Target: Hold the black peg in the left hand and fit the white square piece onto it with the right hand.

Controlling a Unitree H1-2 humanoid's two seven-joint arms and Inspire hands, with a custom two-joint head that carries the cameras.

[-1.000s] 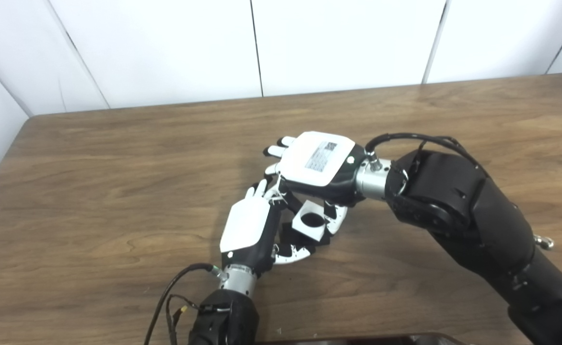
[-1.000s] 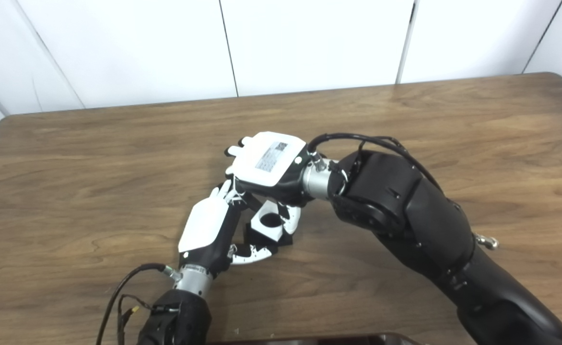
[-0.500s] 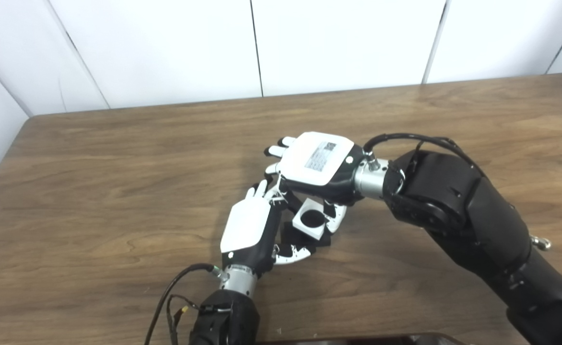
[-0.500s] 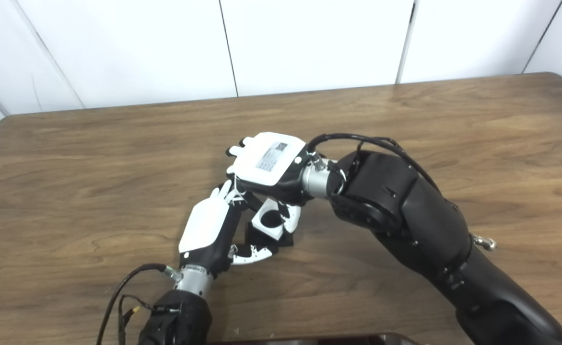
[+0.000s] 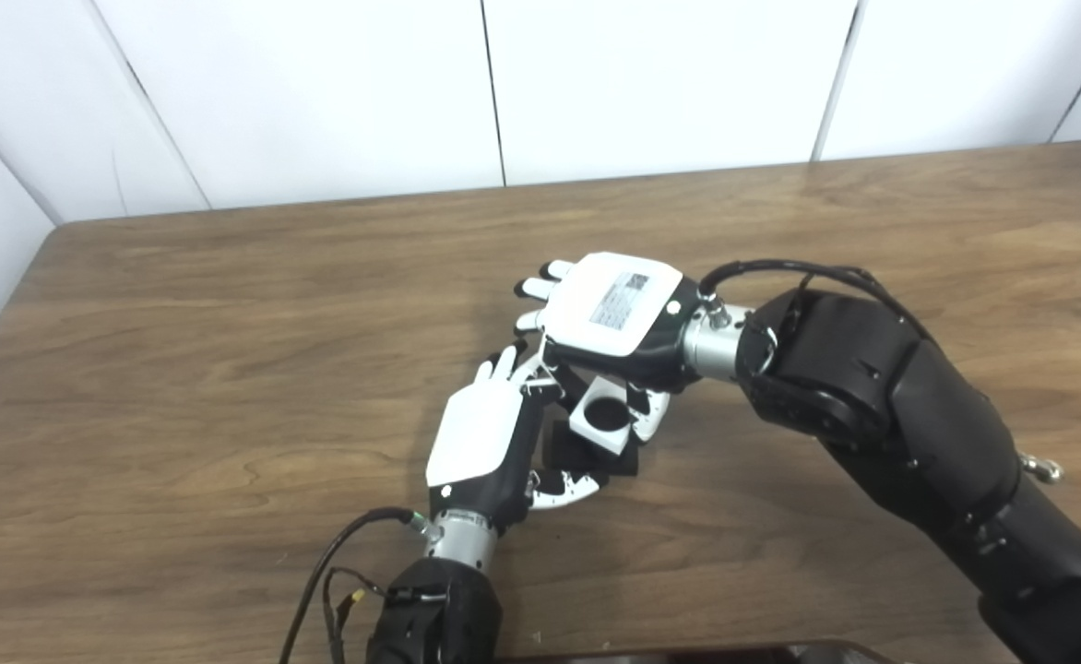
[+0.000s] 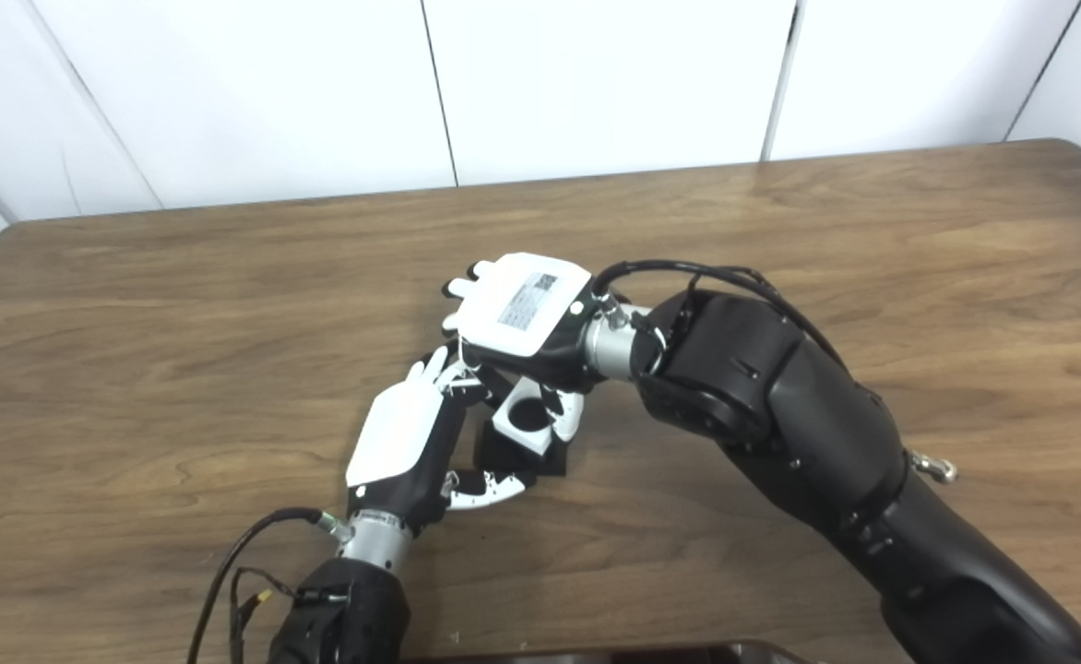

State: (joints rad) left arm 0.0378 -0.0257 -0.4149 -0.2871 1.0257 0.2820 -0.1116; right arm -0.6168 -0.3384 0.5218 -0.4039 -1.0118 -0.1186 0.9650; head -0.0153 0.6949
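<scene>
Nearest the camera, the left hand (image 5: 485,443) rises from the bottom edge over the brown worktop (image 5: 181,369), back plate toward the viewer. Its fingers (image 5: 570,487) are held out nearly straight past the black peg (image 5: 587,452); the thumb lies beside the near edge of its dark base, which sits low between the two hands. Whether the base touches the worktop cannot be told.

Just past it, the white piece (image 5: 603,420), a square block with a round hole in its upper face, sits on top of the peg's black body, tilted toward the camera. The right hand (image 5: 619,314) arches over it from the right with fingers reaching past it toward the upper left, the thumb (image 5: 653,417) pressing its right side.

Against half a second ago, the piece has crept a little up and to the right, and the right hand with its dark forearm (image 5: 873,387) has moved the same way. The left hand has barely moved.
</scene>
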